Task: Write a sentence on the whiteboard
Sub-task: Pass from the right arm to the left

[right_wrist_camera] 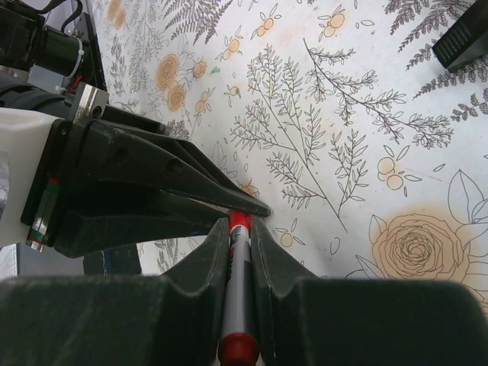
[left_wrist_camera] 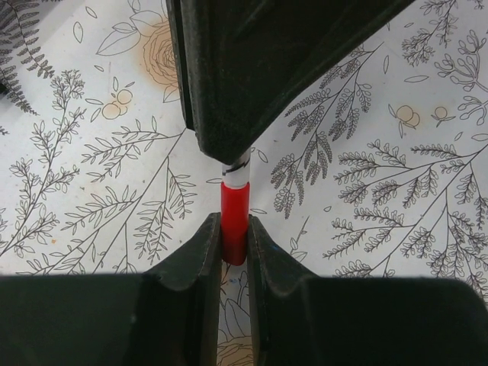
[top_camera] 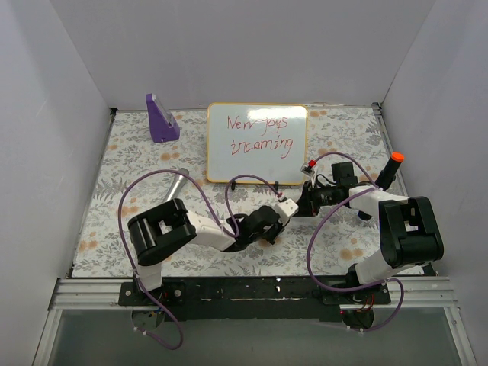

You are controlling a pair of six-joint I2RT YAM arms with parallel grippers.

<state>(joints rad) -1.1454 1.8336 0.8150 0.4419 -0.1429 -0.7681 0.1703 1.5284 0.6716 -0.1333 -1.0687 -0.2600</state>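
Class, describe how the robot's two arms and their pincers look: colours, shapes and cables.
The left arm and the right arm each have a blocky black joint housing and white links. A purple cable loops along each. The left pincer and the right pincer have two black, wedge-shaped fingers tapering to narrow tips.

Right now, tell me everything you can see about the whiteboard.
The whiteboard is a small rectangular board, glossy white, with a thin yellow-orange frame and rounded corners. It stands on the floral table cover, toward the far edge near the middle. Two lines of thin red handwriting read roughly "New joys incoming". A purple cable arcs along its lower edge; whether they touch is unclear.
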